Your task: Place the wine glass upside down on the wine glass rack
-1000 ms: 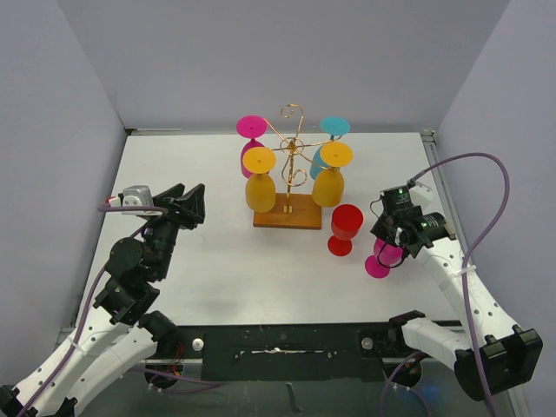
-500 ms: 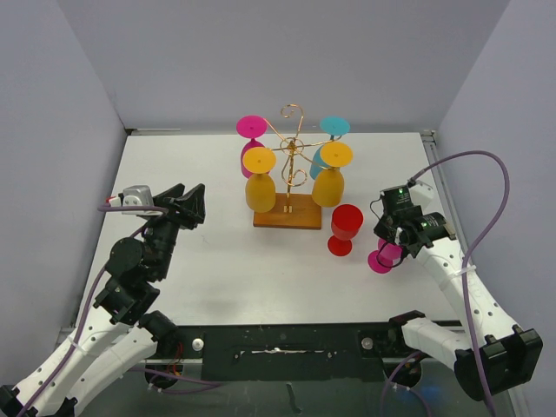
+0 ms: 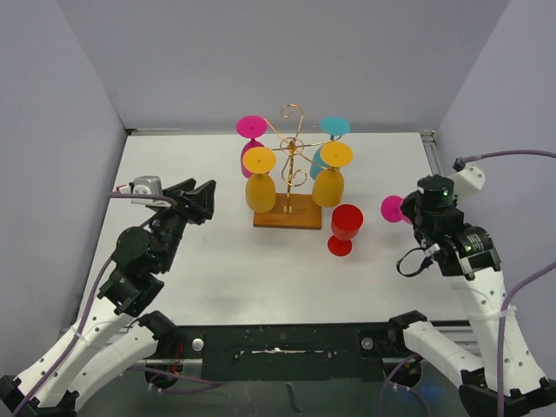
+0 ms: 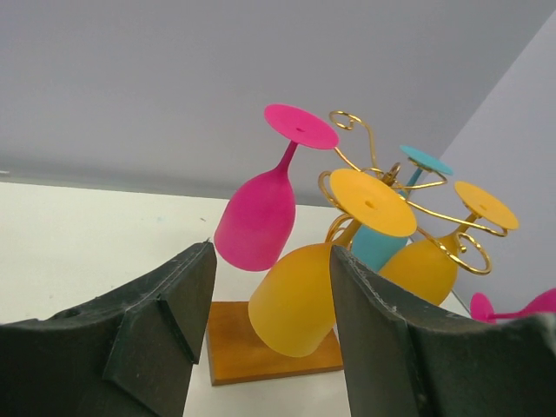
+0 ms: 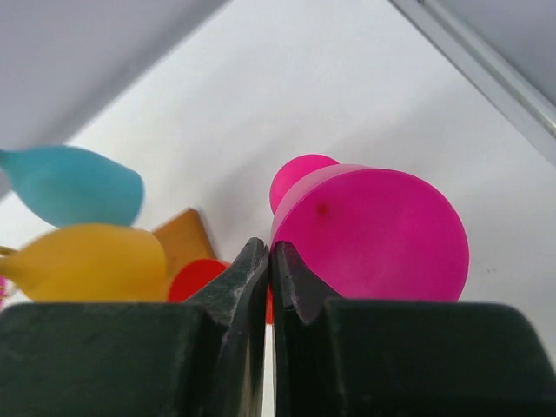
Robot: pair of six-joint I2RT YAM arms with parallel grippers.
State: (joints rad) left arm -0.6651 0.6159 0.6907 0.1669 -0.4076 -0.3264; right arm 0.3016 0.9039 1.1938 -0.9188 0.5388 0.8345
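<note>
The gold wire wine glass rack stands on its brown wooden base at the table's middle back, also seen in the left wrist view. A pink wine glass hangs in the air to the right of the rack, lying sideways. My right gripper is shut on it. In the right wrist view the rim of its bowl sits between the closed fingertips of that gripper. My left gripper is open and empty, left of the rack, facing it.
Several glasses hang upside down on the rack: pink, yellow, teal and yellow. A red glass stands upright on the white table, just right of the base. Grey walls enclose three sides.
My right gripper closed on the pink glass, lifted it off the table and carried it up and back, turning it sideways. The left arm shifted slightly forward.
</note>
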